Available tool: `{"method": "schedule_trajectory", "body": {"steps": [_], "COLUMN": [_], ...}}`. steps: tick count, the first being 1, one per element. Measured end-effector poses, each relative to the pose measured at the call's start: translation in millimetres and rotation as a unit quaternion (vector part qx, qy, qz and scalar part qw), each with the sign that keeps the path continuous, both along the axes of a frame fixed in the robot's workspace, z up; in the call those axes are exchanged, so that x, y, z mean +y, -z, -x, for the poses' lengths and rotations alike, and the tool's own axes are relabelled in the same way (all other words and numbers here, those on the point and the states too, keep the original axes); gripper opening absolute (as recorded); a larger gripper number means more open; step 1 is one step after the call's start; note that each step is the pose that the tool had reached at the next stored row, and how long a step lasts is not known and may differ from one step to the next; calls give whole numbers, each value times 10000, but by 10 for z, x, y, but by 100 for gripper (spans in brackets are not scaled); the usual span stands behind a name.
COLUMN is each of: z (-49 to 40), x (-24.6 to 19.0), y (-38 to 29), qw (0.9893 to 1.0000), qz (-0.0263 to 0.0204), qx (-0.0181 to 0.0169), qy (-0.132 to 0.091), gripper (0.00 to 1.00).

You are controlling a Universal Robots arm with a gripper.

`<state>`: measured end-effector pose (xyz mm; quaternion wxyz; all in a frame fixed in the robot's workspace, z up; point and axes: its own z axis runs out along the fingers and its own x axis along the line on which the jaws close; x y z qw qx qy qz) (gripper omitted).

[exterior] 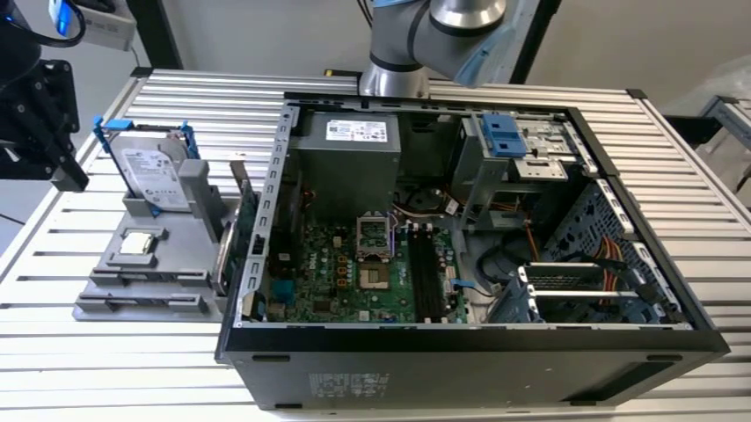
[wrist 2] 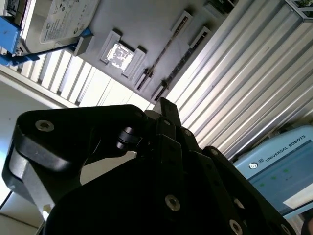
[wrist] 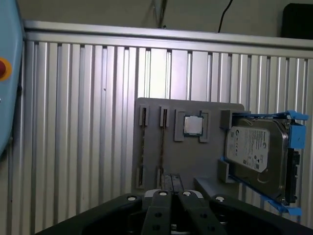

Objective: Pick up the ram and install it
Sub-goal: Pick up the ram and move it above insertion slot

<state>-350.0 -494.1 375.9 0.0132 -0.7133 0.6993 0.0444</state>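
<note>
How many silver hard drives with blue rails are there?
1. The silver boxy hard drive with blue rails stands upright on the grey holder tray, at the exterior view's left of the open black computer case. More may hide inside the case.

A black case holds a green motherboard; beside it, a silver blue-railed hard drive, grey tray, ribbed silver table.

The end effector is cut off by the first wrist view's edge and covers part of the grey tray. The arm runs past the exterior view's top edge.
</note>
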Motion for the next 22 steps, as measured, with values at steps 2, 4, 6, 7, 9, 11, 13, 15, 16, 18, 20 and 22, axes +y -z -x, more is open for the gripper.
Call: {"method": "schedule_trajectory", "body": {"steps": [2,4,6,7,9,11,13,15,16,18,20,22], "z": [0,0,0,0,0,0,0,0,0,0,0,0], "x": [0,0,0,0,0,0,-1,0,0,0,0,0], "y": [0,0,0,0,0,0,3,11,16,26,32,32], "qw": [10000,10000,10000,10000,10000,10000,10000,10000,10000,10000,10000,10000], "qz": [0,0,0,0,0,0,0,0,0,0,0,1], "qx": [0,0,0,0,0,0,0,0,0,0,0,1], "qy": [3,7,11,13,24,35,35,35,35,35,35,35], "gripper": [0,100,100,100,100,100,100,100,100,100,100,100]}}
